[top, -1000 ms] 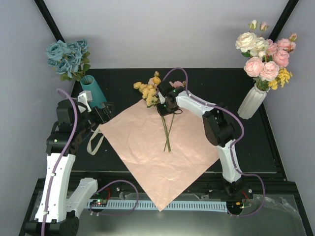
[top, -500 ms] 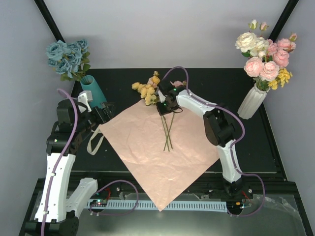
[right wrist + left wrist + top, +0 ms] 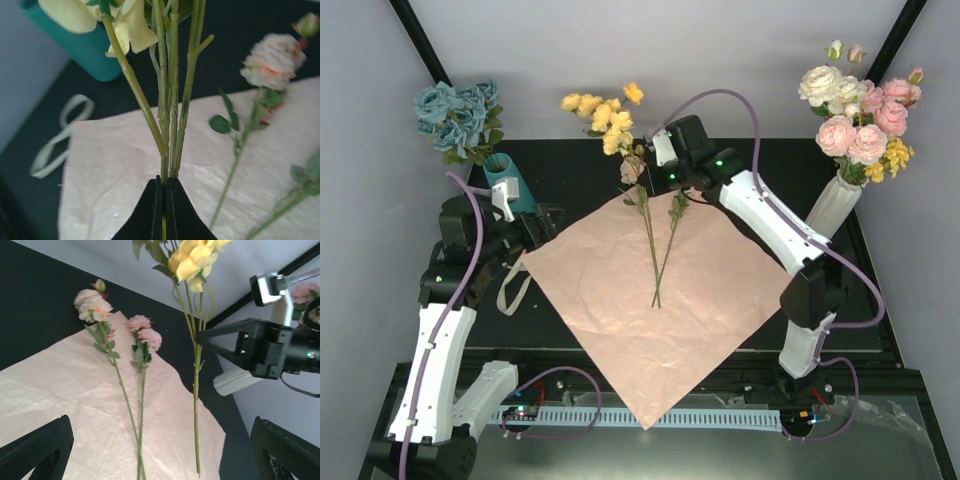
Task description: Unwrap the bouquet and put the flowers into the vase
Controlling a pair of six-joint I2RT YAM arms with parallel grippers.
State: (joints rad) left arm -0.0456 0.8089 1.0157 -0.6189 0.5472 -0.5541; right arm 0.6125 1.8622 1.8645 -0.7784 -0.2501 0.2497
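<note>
Right gripper (image 3: 164, 184): your fingers are clamped on the stems of the yellow roses (image 3: 600, 108), raised over the pink paper (image 3: 620, 330).
Left gripper (image 3: 534, 228): spread wide, next to the teal vase (image 3: 510, 183).
Pink roses (image 3: 144, 332): lying on the paper.

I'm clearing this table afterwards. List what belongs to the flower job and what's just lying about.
Job: yellow flowers in the right fingers; pink flowers; blue flowers; teal vase; pink paper; ribbon.
Lying about: white ribbed vase; rose bunch.
</note>
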